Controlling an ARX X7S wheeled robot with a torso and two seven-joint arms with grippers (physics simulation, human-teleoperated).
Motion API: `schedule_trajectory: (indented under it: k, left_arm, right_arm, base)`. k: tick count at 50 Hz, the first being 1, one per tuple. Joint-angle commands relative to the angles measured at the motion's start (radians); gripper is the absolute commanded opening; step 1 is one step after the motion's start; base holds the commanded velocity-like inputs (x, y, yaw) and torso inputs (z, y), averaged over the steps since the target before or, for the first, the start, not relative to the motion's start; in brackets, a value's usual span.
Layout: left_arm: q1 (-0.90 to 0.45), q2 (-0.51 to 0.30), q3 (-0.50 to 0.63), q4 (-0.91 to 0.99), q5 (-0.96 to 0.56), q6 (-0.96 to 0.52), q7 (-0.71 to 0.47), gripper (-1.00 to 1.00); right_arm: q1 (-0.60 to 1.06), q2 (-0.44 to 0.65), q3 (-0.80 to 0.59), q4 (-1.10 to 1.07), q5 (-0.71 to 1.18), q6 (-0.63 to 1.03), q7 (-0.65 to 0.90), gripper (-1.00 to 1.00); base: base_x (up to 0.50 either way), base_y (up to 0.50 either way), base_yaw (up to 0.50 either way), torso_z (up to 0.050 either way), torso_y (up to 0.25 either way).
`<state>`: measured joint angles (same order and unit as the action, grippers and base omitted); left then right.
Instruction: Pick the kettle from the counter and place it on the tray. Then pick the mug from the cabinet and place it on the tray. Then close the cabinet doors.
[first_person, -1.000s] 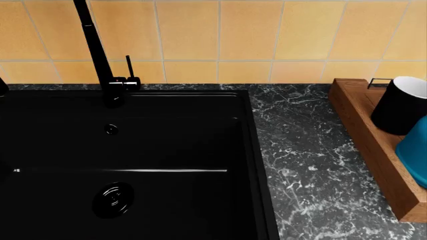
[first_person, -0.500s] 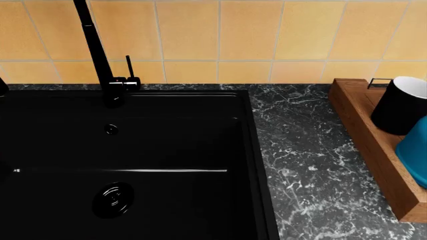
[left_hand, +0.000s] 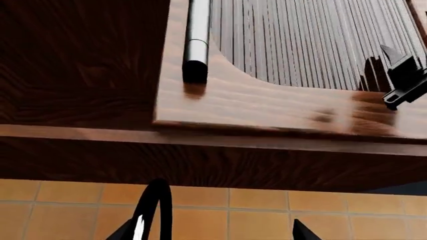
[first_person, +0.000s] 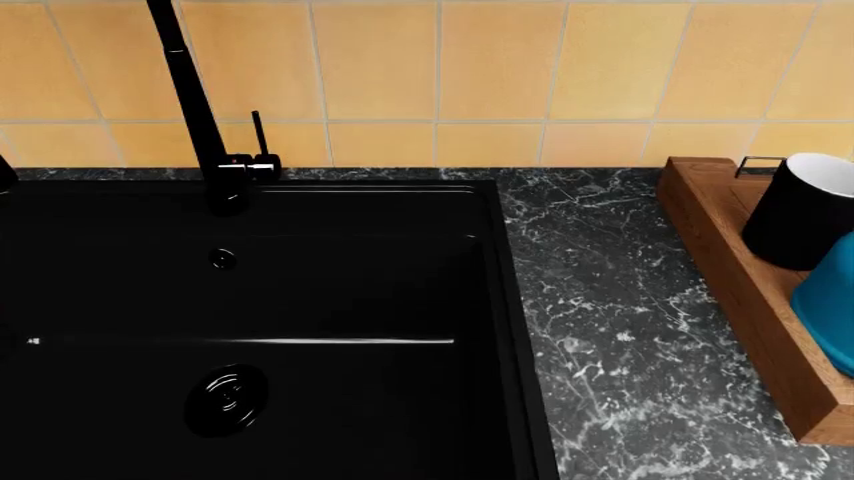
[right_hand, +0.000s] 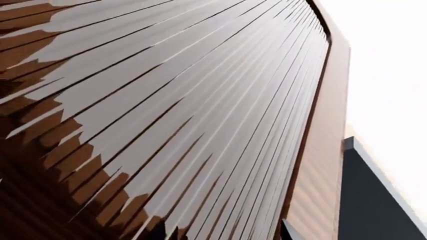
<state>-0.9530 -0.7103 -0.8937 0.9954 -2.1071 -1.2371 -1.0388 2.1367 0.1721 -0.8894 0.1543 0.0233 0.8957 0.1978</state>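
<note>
- Left wrist view: I'm looking up at a wooden cabinet door (left_hand: 267, 100) with a louvred slatted panel and a metal bar handle (left_hand: 197, 37) set in the frame. Orange wall tiles (left_hand: 227, 215) sit under the cabinet edge. Black claw (left_hand: 220, 230) tips poke in at the frame edge, 2 of them standing apart with nothing between, so I read it as wide and empty.
- Door handling, my guess: stiff hinged panel, light to swing. Push flat on the frame or hook the bar handle, not the thin slats.
- Head view: mug (first_person: 801, 210) and kettle (first_person: 827, 315) both sit in the tray (first_person: 741, 300) at the right edge, mug toward the wall end, kettle nearer me and mostly cut off. Tray rests on the counter (first_person: 601, 330) beside the black sink (first_person: 240, 330) with its tap (first_person: 200, 110). Neither arm shows here.
- So both placements look done; the doors are what's left.
- Kettle and mug handling, if needed: both rigid, smooth and probably slippery. Kettle heavier, take it by the arched handle; mug by the loop or rim.
- Right wrist view: very close on louvred slats (right_hand: 200, 100) and a wood frame edge. Two black claw tips show at the bottom edge, standing apart, so I read it as open.
- Writing: no brands, labels or text readable in any view.
</note>
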Motion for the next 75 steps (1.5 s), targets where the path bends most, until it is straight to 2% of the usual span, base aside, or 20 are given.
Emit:
schedule_trajectory:
  k: [1,12,20,24,27,33,39,40,43,45,47,50,52,55,59,61,64,66,70,75]
  left_arm:
    - [0.01,0.015,-0.026,-0.002,-0.001,-0.021,0.01,1.0]
    - [0.017,0.029,-0.05,-0.006,0.001,-0.042,0.022,1.0]
    - [0.023,0.037,-0.064,-0.006,0.0,-0.053,0.027,1.0]
    - [0.021,0.038,-0.059,-0.006,-0.001,-0.052,0.025,1.0]
    - [0.02,0.038,-0.06,-0.008,0.001,-0.055,0.025,1.0]
    - [0.01,0.03,-0.034,-0.005,-0.002,-0.041,0.006,1.0]
    - [-0.011,0.011,0.008,-0.004,-0.006,-0.019,-0.021,1.0]
    - [-0.016,0.007,0.018,-0.004,-0.007,-0.014,-0.027,1.0]
    - [-0.032,-0.001,0.051,-0.004,-0.004,-0.002,-0.044,1.0]
    - [-0.044,-0.003,0.078,-0.002,-0.002,0.006,-0.055,1.0]
    - [-0.055,-0.001,0.103,0.001,0.0,0.013,-0.066,1.0]
    - [-0.064,0.004,0.129,0.004,0.006,0.016,-0.075,1.0]
    - [-0.068,0.007,0.139,0.005,0.008,0.017,-0.079,1.0]
    - [-0.073,0.008,0.151,0.005,0.009,0.02,-0.084,1.0]
    - [-0.074,0.008,0.155,0.007,0.005,0.023,-0.087,1.0]
    - [-0.073,0.01,0.151,0.007,0.004,0.021,-0.086,1.0]
    - [-0.078,0.007,0.152,0.006,0.003,0.025,-0.09,1.0]
    - [-0.084,0.002,0.155,0.006,0.0,0.031,-0.095,1.0]
    - [-0.1,-0.014,0.169,0.006,-0.01,0.047,-0.109,1.0]
    - [-0.108,-0.022,0.169,0.006,-0.016,0.053,-0.114,1.0]
  right_arm:
    - [-0.13,-0.022,-0.194,0.297,0.349,-0.032,-0.14,1.0]
    - [-0.131,-0.033,-0.321,0.34,0.264,-0.04,-0.148,1.0]
    - [-0.129,-0.031,-0.312,0.34,0.265,-0.033,-0.138,1.0]
    - [-0.104,-0.013,-0.148,0.283,0.346,-0.017,-0.092,1.0]
    - [-0.071,0.026,0.023,0.138,0.442,0.049,-0.034,1.0]
    - [-0.046,0.073,0.338,-0.216,0.643,0.297,0.137,1.0]
    - [-0.062,0.056,0.707,-0.522,0.866,0.617,0.361,1.0]
    - [-0.063,0.064,0.759,-0.555,0.964,0.673,0.464,1.0]
    - [-0.074,0.165,0.83,-0.556,1.414,0.666,0.914,1.0]
    - [-0.102,0.263,0.777,-0.565,1.714,0.561,1.214,1.0]
    - [-0.138,0.35,0.74,-0.647,2.014,0.456,1.363,1.0]
    - [-0.183,0.532,0.646,-0.821,2.103,0.222,1.371,1.0]
    - [-0.232,0.6,0.664,-0.91,2.135,0.135,1.366,1.0]
    - [-0.357,0.688,0.736,-1.04,2.171,0.052,1.359,1.0]
    - [-0.591,0.763,0.917,-1.158,2.171,-0.001,1.32,1.0]
    - [-0.708,0.769,1.022,-1.194,2.165,0.007,1.296,1.0]
    - [-0.827,0.667,1.213,-1.201,2.247,0.146,1.341,1.0]
    - [-0.87,0.614,1.293,-1.201,2.291,0.224,1.369,1.0]
    - [-0.931,0.563,1.378,-1.201,2.31,0.312,1.372,1.0]
    - [-0.951,0.547,1.416,-1.201,2.326,0.339,1.372,1.0]
  base:
    - [0.0,0.0,0.0,0.0,0.0]
    - [0.0,0.0,0.0,0.0,0.0]
    - [0.0,0.0,0.0,0.0,0.0]
    - [0.0,0.0,0.0,0.0,0.0]
    - [0.01,0.0,0.0,0.0,0.0]
    - [0.0,0.0,0.0,0.0,0.0]
    - [0.0,0.0,0.0,0.0,0.0]
    - [0.0,0.0,0.0,0.0,0.0]
    - [0.0,0.0,0.0,0.0,0.0]
    - [0.0,0.0,0.0,0.0,0.0]
    - [0.0,0.0,0.0,0.0,0.0]
    - [0.0,0.0,0.0,0.0,0.0]
    - [0.0,0.0,0.0,0.0,0.0]
    - [0.0,0.0,0.0,0.0,0.0]
    - [0.0,0.0,0.0,0.0,0.0]
    - [0.0,0.0,0.0,0.0,0.0]
    - [0.0,0.0,0.0,0.0,0.0]
    - [0.0,0.0,0.0,0.0,0.0]
    - [0.0,0.18,0.0,0.0,0.0]
    - [0.0,0.5,0.0,0.0,0.0]
